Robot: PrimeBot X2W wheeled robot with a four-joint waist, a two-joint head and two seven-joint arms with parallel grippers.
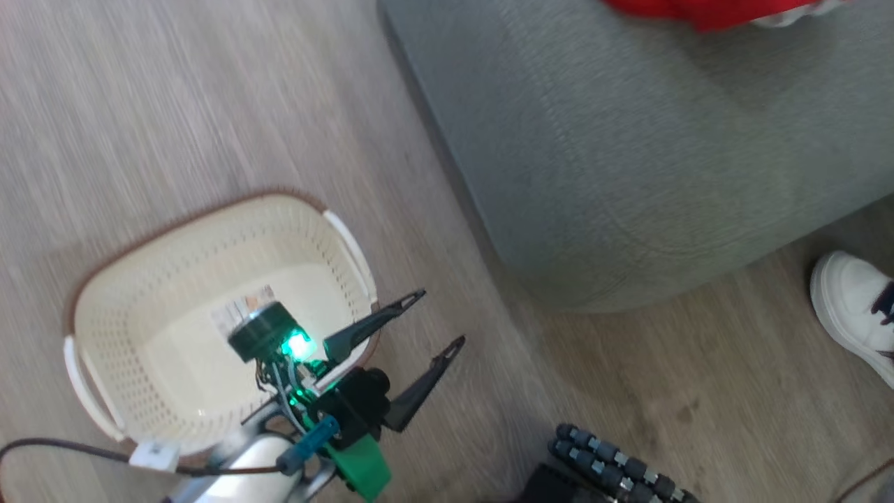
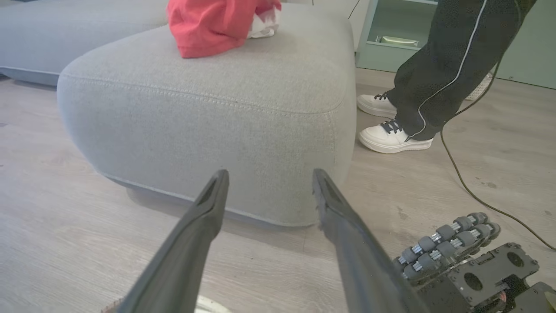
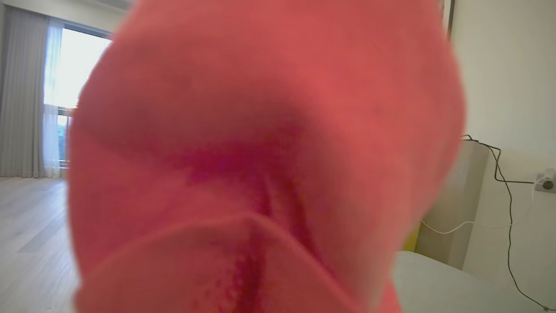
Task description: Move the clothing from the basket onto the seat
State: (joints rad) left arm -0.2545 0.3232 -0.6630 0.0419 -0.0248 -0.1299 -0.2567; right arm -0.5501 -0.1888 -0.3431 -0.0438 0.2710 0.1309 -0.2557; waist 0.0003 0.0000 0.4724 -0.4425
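Note:
The cream basket (image 1: 174, 265) stands on the wood floor at the lower left, holding nothing but its label sticker (image 1: 241, 311). My left gripper (image 1: 440, 318) hangs open over the basket's right rim, and its fingers (image 2: 269, 171) point at the side of the grey seat (image 2: 208, 130). Red clothing (image 2: 208, 26) with a white part lies on top of the seat (image 1: 628, 140), at its far end (image 1: 698, 10). More red clothing (image 3: 269, 165) hangs right against the right wrist camera and hides my right gripper's fingers. A strip of seat (image 3: 434, 282) lies below that fabric.
A person in dark trousers (image 2: 443, 65) and white shoes (image 2: 391, 139) stands right of the seat; one shoe (image 1: 852, 314) is beside its corner. A black cable (image 2: 469, 187) runs over the floor. My base's roller wheel (image 1: 614, 468) sits at the bottom.

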